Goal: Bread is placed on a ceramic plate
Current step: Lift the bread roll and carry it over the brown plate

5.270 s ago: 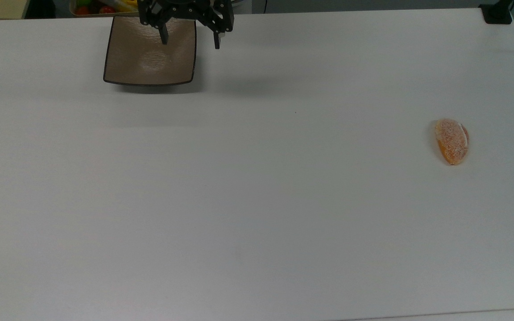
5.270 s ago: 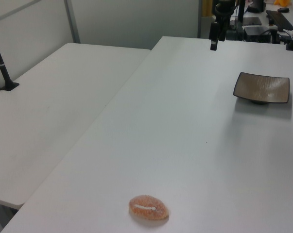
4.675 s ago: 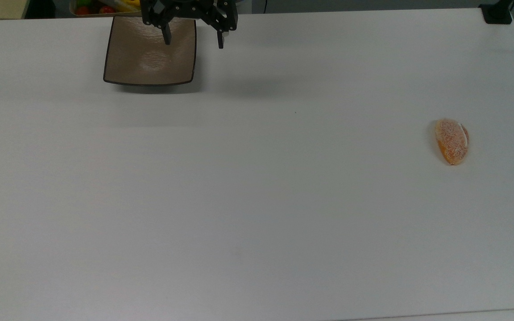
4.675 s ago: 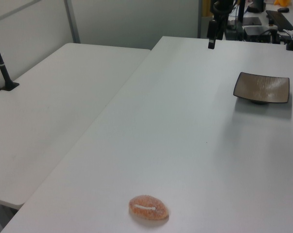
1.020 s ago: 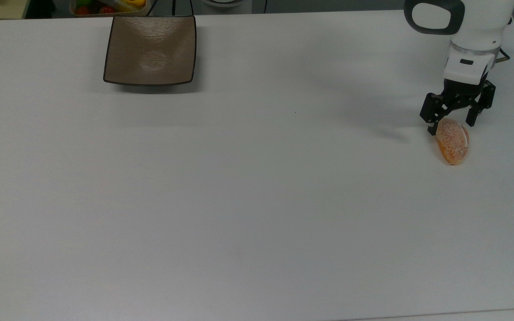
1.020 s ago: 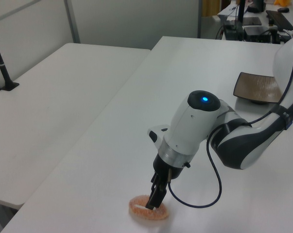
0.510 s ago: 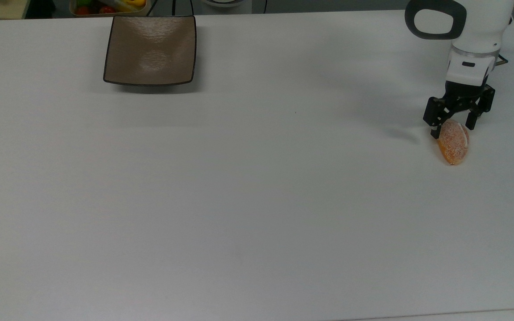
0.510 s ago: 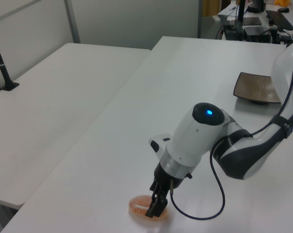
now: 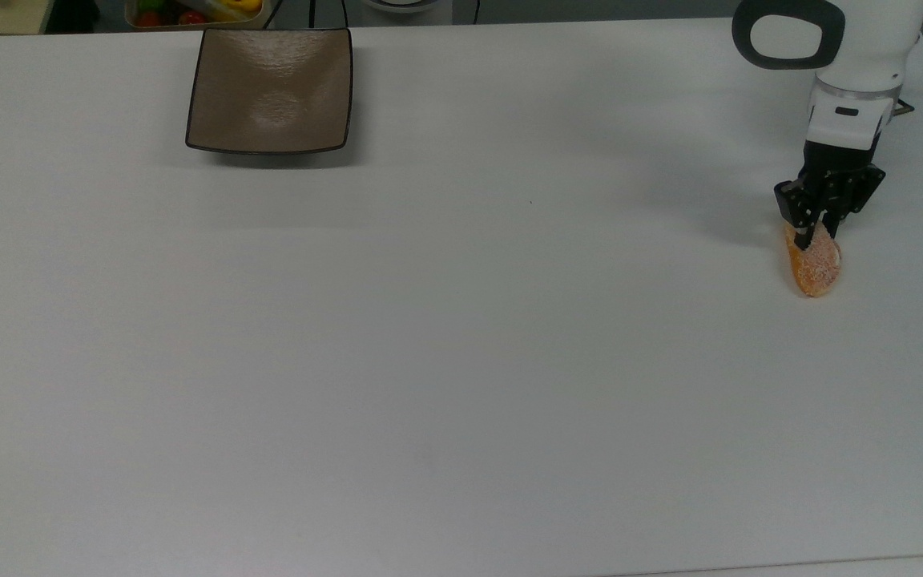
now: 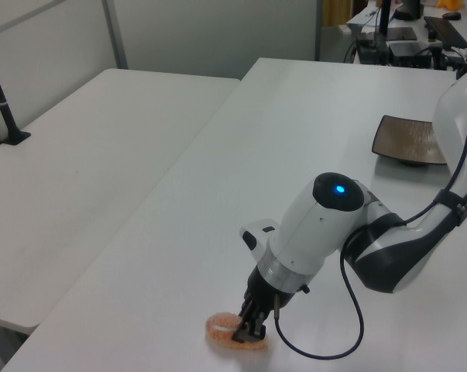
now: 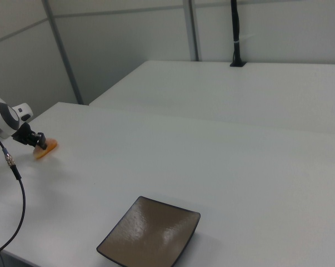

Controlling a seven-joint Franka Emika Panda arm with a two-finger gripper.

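The bread (image 9: pixel 815 272), a small orange-brown crumbed roll, lies on the white table near the top view's right edge. My gripper (image 9: pixel 816 234) points down onto its upper end with both fingers pressed in against it, shut on the roll. The left view shows the bread (image 10: pixel 218 329) at the table's near corner, under the gripper (image 10: pixel 247 333). In the right view the bread (image 11: pixel 50 147) and the gripper (image 11: pixel 38 142) are at far left. The square brown ceramic plate (image 9: pixel 269 88) sits bare at the top view's upper left, far from the bread, and it also appears as the plate (image 10: pixel 407 143) and plate (image 11: pixel 150 233).
A tray of colourful fruit (image 9: pixel 189 10) stands just behind the plate. The arm's black cable (image 10: pixel 349 325) loops down beside the wrist. A second white table (image 10: pixel 78 178) adjoins, with a black post (image 11: pixel 235 33) clamped on it. The table edge runs close to the bread.
The gripper came from over the plate across to the bread, lowered around its upper end, and in the last half second its fingers closed from wide open onto the roll.
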